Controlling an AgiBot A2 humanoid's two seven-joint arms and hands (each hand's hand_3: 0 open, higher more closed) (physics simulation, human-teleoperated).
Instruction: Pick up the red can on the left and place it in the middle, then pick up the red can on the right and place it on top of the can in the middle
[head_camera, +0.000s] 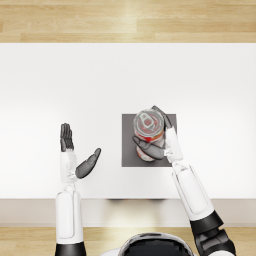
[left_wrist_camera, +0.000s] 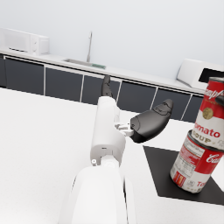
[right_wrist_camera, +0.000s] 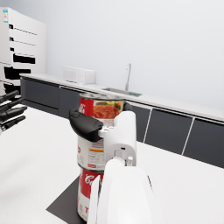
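A: What is the setting?

B: A white table (head_camera: 60, 80) with a wood floor (head_camera: 125, 20) beyond it. The wrist views show a kitchen counter (right_wrist_camera: 175, 107) with dark cabinet fronts, a sink tap (left_wrist_camera: 89, 43) and a microwave (right_wrist_camera: 78, 75) against a pale wall.

A: Where are the cans?

B: On a dark grey mat (head_camera: 129, 150), which lies at about four o'clock from the table's middle in the head view. The lower red can (right_wrist_camera: 87, 192) stands on the mat, and the upper red can (head_camera: 148, 125) sits on top of it. In the left wrist view the upper one leans a little off the lower one's axis.

A: And the right hand?

B: The right hand (head_camera: 159, 145) is wrapped round the upper can, thumb on one side and fingers reaching behind it. It has hold of that can.

A: And the left?

B: The left hand (head_camera: 75, 152) is at about nine o'clock from the mat, well apart from the cans. Its fingers (head_camera: 66, 136) point straight toward twelve o'clock, the thumb is spread out toward two o'clock, and it holds nothing.
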